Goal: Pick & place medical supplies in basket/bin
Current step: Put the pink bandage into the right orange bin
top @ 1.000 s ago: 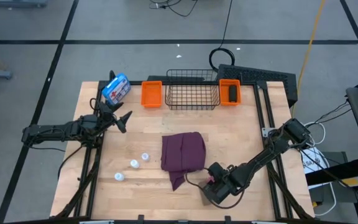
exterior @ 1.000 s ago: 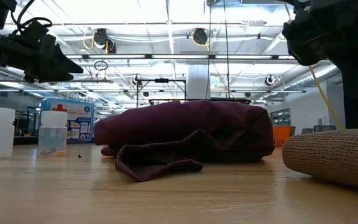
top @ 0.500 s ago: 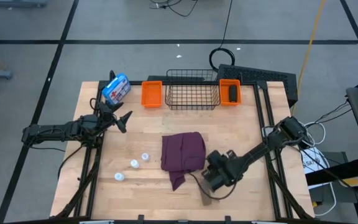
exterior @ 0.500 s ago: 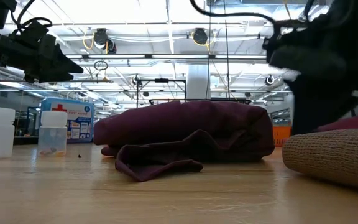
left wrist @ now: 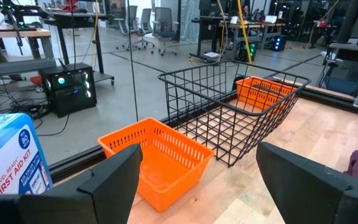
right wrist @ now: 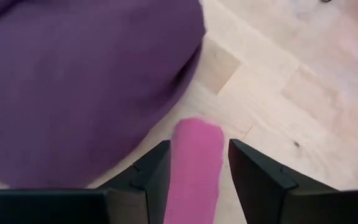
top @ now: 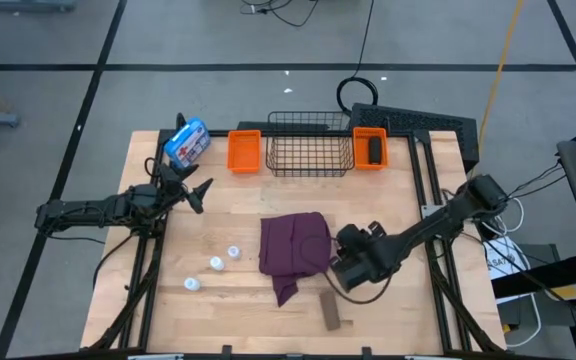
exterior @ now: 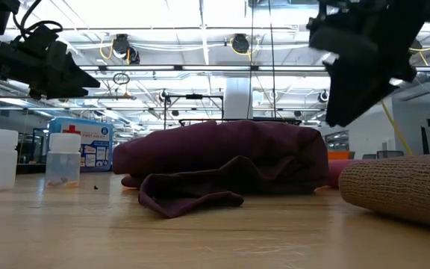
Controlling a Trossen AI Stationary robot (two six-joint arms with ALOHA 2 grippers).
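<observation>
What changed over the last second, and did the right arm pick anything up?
The right gripper rose from beside the brown roll and moved toward the maroon cloth, holding nothing between its fingers. The brown roll now lies uncovered. The left gripper, vials and bins stayed put.

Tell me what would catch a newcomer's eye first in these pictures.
The maroon folded cloth dominates mid-table, with the right gripper just beside its right edge, fingers open above a pink roll. At the far edge a black wire basket sits between two orange bins, with a blue-and-white first aid pouch to their left. The left gripper waits open on the left side.
</observation>
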